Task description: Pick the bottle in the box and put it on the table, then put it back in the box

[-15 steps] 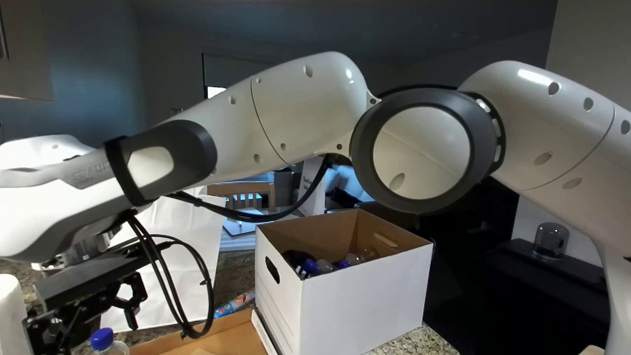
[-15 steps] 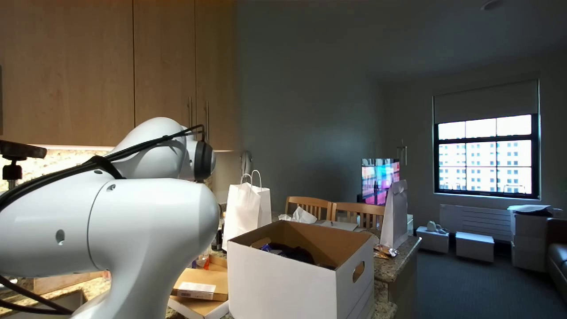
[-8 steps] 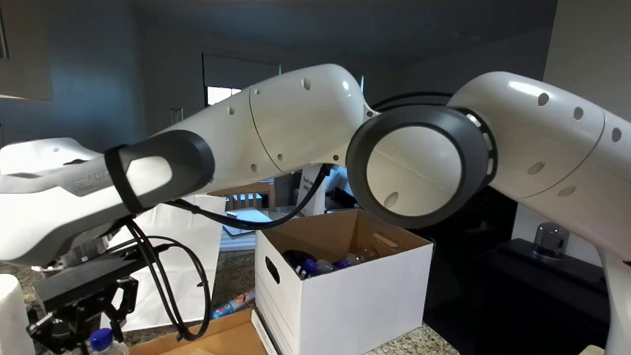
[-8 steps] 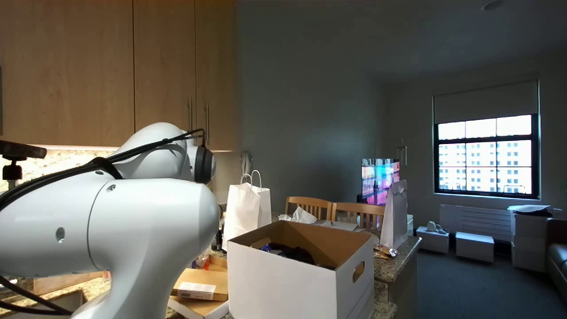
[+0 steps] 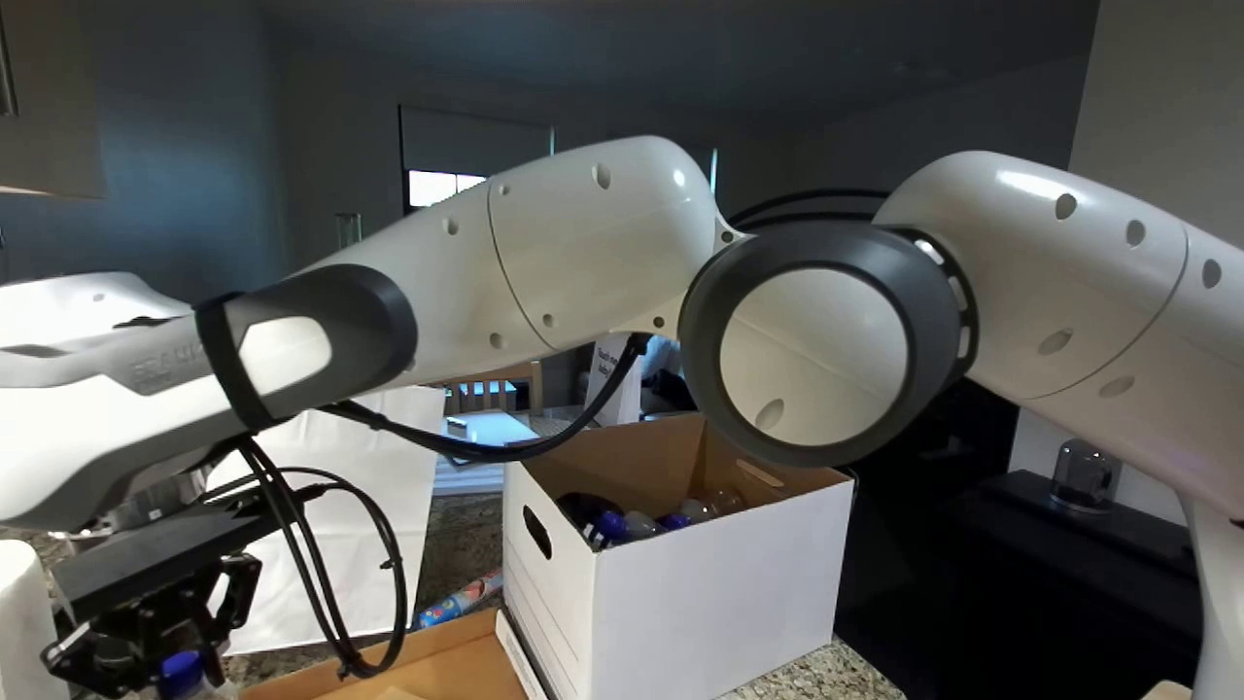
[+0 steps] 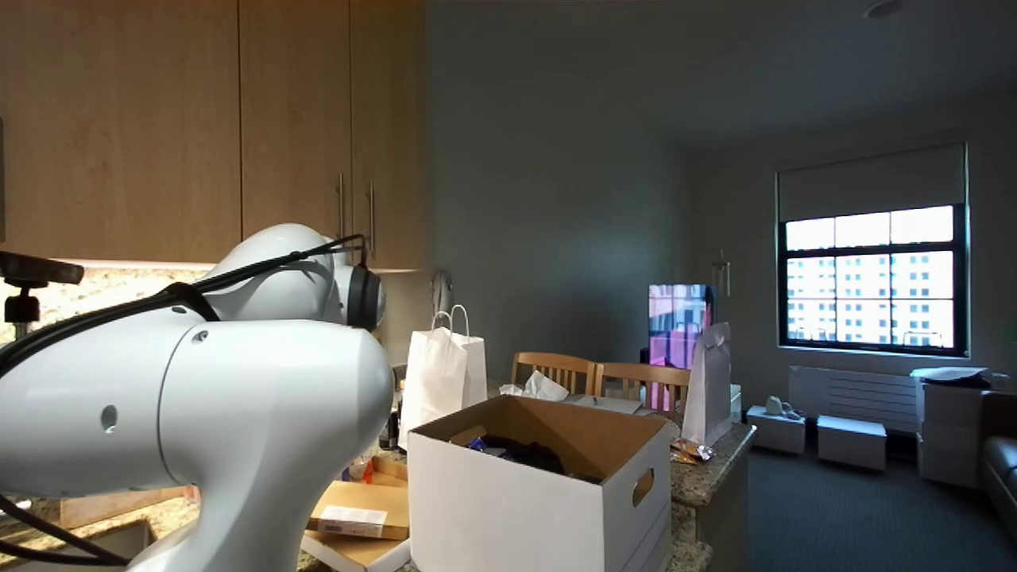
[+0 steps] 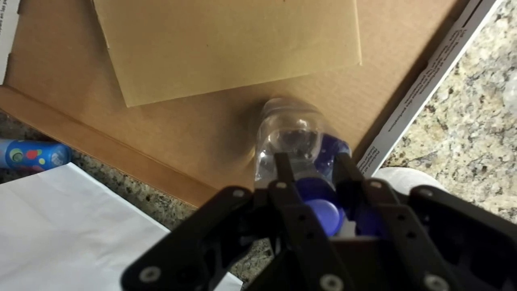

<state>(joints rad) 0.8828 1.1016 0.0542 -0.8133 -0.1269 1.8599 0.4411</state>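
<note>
In the wrist view the bottle [image 7: 288, 121], clear with a blue cap, stands between the fingers of my gripper [image 7: 313, 157], which has closed on its upper part. The table under it is a tan flat surface [image 7: 181, 137] that looks like a shallow cardboard lid. At the lower left of an exterior view, the blue cap of the bottle [image 5: 181, 671] shows under my gripper [image 5: 163, 673]. The white box [image 5: 719, 583] stands to the right there, holding several blue-capped items. In an exterior view the box [image 6: 508, 508] is in front, while the arm hides gripper and bottle.
A flat brown carton [image 7: 226, 44] lies on the tan surface. A white paper bag [image 7: 72, 234] and a blue patterned tube [image 7: 36, 155] lie beside its rim. Speckled counter [image 7: 476, 105] surrounds it. A white roll [image 5: 19, 622] stands left of the gripper.
The arm has come down over the bottle. The jaws have gone from open to closed around it. Gripper and blue cap have shifted slightly left in an exterior view.
</note>
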